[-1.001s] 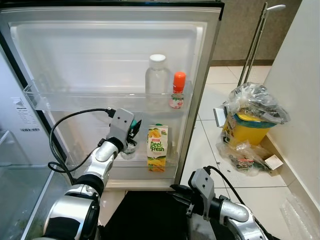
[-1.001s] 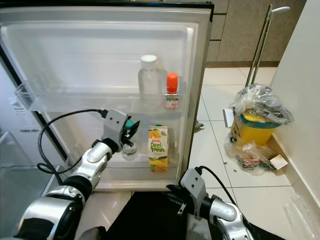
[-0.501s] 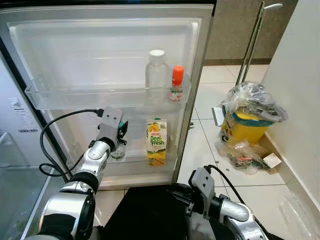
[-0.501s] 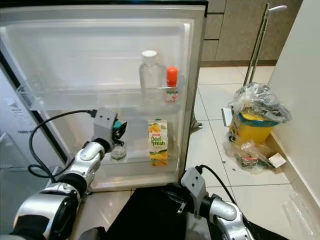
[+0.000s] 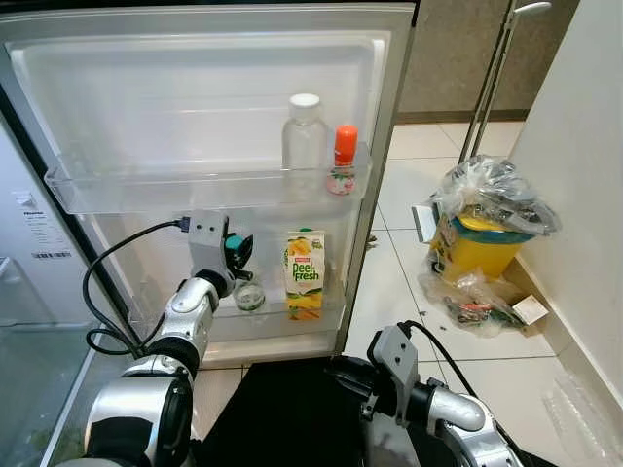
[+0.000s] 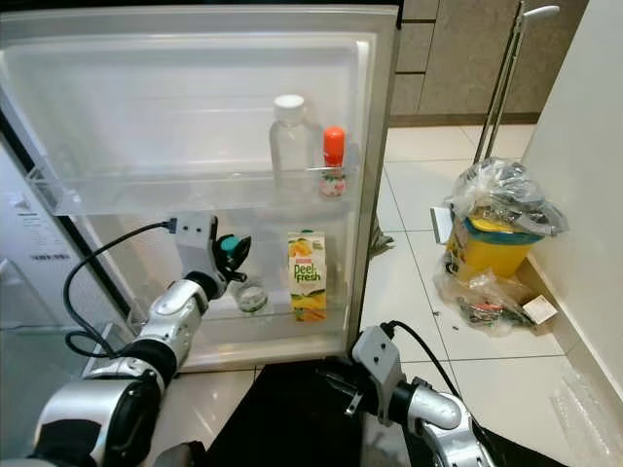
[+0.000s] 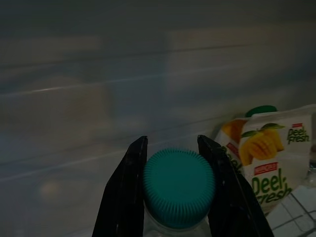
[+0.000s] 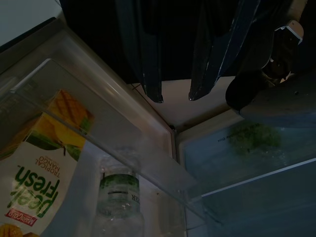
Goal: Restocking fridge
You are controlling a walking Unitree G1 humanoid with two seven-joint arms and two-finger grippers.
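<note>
Fridge door (image 5: 209, 88) stands open; the upper door shelf (image 5: 195, 190) carries a clear bottle with a white cap (image 5: 304, 136) and a small bottle with an orange cap (image 5: 344, 161). On the lower door shelf (image 6: 282, 321) a Peel Fresh juice carton (image 5: 304, 275) stands upright at the hinge-far end. Just beside it, toward the robot's left, sits a small clear water bottle with a teal cap (image 7: 178, 181), tilted, its cap leaning out toward the robot. The left end effector (image 5: 237, 251) is at that bottle's top: in the left wrist view the two black fingers (image 7: 129, 177) stand one on each side of the teal cap, close against it, so the cap is pinched or all but pinched; whether they bear on it with force cannot be read. The bottle's long axis runs aslant, from the fingertips away toward the door. Judgement: the bottle is still tilted, so the next move turns on standing it upright before letting go, without tipping it toward the carton. The left arm is much the nearer. The right end effector (image 5: 352, 375) hangs low by the robot's body over a black surface, fingers held a little apart with nothing between them.
</note>
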